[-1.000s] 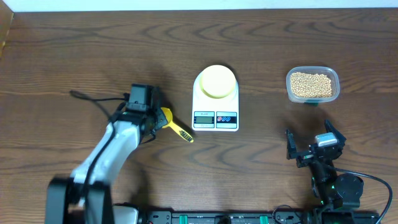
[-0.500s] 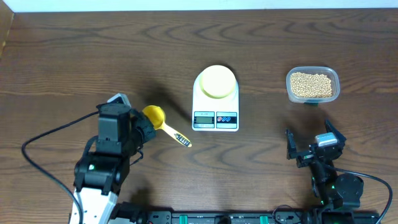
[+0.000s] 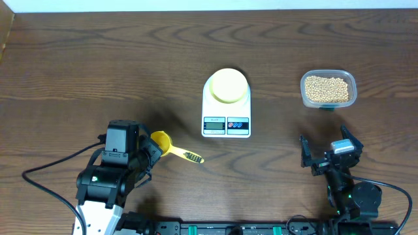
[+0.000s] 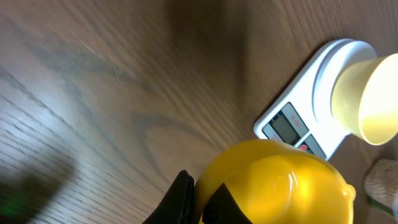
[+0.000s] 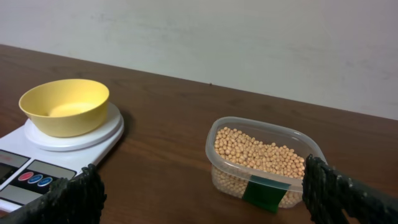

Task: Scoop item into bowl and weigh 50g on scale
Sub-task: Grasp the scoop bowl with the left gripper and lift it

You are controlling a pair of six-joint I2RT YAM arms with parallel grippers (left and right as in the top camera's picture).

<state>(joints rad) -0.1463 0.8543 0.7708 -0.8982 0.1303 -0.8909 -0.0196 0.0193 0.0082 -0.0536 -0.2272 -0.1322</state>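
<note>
Clamping the scoop [image 4: 273,180], left jaws show contact in wrist view; right jaws gape empty.

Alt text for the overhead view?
The left gripper holds a yellow scoop over a wooden table, left of a white scale with a pale bowl on it. A clear tub of beans sits to the right, with the open right gripper below it in frame.
</note>
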